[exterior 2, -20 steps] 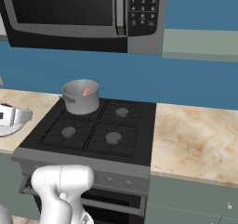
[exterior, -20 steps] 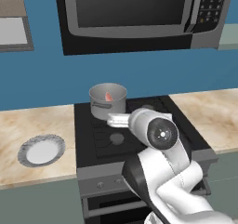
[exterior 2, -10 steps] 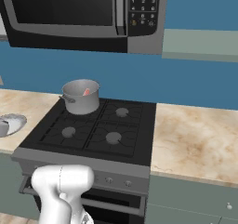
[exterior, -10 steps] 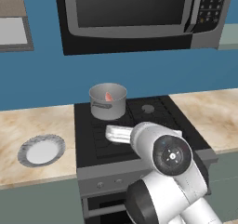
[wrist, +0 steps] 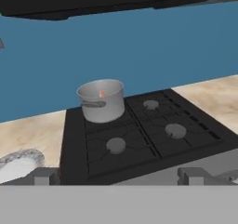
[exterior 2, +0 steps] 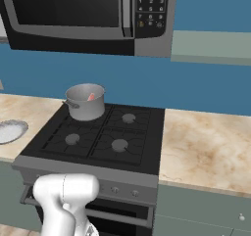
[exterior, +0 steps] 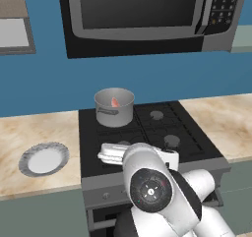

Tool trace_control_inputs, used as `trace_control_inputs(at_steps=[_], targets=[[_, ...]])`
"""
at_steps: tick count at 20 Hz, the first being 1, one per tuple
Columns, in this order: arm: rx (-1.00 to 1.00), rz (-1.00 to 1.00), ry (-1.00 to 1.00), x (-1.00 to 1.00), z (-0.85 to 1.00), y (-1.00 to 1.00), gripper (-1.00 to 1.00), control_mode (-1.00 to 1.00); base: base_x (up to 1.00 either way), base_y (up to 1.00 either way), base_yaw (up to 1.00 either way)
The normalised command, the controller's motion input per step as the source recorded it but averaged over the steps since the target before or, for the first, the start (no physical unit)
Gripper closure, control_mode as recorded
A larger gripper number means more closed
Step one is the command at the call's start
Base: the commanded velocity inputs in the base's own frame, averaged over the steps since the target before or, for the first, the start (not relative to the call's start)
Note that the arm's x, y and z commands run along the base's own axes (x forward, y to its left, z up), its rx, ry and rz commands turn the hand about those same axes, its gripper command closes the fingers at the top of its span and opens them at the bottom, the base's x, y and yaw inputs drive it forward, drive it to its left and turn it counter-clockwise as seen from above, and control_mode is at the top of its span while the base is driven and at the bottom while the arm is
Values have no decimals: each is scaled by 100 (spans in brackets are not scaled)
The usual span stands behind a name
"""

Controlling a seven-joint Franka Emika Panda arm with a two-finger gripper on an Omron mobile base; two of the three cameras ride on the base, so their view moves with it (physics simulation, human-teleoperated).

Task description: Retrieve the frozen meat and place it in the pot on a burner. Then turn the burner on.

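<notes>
The frozen meat (exterior: pixel 114 103) lay inside the pot (exterior: pixel 114 107); the gripper (wrist: pixel 116 179), jaws wide and empty, had withdrawn toward the stove front, leaving burner ignition.

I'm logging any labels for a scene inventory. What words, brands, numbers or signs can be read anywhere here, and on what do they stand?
None can be read.
Microwave keypad: rows of small buttons with marks, too small and blurred to read.
Stove knobs on the front panel: no legible markings.
Pot, plate and counter: no text shows on them.
</notes>
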Motion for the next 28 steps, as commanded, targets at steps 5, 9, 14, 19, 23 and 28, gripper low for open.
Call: trace_control_inputs(at_steps=[5,9,14,19,23,28], targets=[[0,7,-27,0,-67,-15,-100,-100,0,0,0],[-3,10,-11,0,-54,-47,-100,-100,0,0,0],[-15,0,0,0,-36,0,-100,-100,0,0,0],[-2,1,1,0,-37,0,-100,-100,0,0,0],[0,2,0,0,-68,-6,-100,-100,0,0,0],[6,8,0,0,-61,-18,-100,-100,0,0,0]])
